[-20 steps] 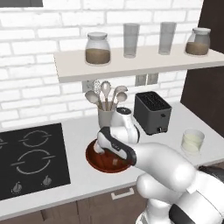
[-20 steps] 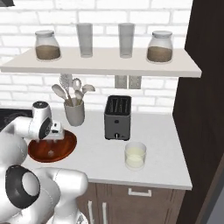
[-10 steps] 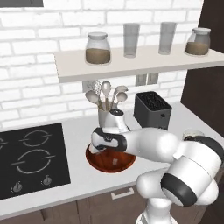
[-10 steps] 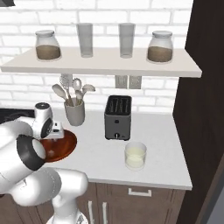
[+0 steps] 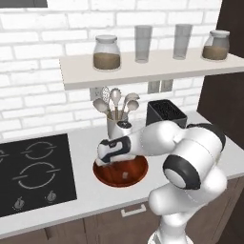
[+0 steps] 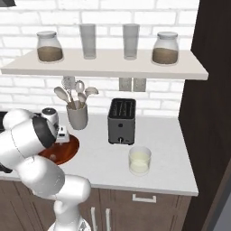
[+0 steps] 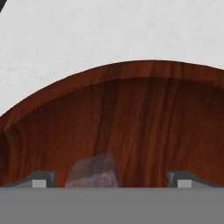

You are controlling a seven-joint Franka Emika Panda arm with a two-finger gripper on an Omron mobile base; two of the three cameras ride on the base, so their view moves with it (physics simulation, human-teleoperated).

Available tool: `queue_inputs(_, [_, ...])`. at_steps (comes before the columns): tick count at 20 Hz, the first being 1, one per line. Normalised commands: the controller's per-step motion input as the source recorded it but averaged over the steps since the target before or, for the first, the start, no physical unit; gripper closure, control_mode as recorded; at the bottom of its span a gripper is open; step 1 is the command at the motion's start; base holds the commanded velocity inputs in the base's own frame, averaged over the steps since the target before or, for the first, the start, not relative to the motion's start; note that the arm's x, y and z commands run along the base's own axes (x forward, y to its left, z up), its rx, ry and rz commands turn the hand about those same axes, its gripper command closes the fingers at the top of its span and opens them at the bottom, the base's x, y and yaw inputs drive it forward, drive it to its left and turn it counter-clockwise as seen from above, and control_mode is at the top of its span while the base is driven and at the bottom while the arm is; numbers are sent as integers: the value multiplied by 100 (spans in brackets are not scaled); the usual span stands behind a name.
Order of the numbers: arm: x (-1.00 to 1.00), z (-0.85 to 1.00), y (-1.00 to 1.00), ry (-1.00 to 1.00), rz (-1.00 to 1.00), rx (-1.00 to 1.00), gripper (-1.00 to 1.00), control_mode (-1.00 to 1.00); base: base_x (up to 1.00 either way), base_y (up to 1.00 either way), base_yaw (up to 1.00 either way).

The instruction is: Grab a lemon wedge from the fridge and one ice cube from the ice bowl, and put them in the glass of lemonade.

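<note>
two base views flanking the counter (image 5: 90, 195), hand view seemingly close inside ice bowl (image 7: 144, 83)

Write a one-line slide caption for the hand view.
Open hand low inside the reddish-brown wooden ice bowl, its fingertips flanking a pale translucent ice cube.

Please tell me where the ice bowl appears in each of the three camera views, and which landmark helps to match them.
Left base view: the ice bowl sits lower centre, under the gripper.
Right base view: the bowl is at the left, partly behind the arm.
Hand view: its wooden inside spreads across the middle.
Shared landmark in the base views: the utensil holder behind the bowl.
</note>
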Motion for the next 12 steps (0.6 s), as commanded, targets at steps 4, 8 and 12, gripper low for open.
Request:
queue_inputs(4, [6, -27, 11, 0, 0, 0, 100, -100, 0, 0, 0])
queue_inputs(8, [-1, -12, 15, 0, 0, 0, 100, -100, 0, 0, 0])
queue_inputs(12, [-59, -7, 5, 0, -1, 0, 100, -100, 0, 0, 0])
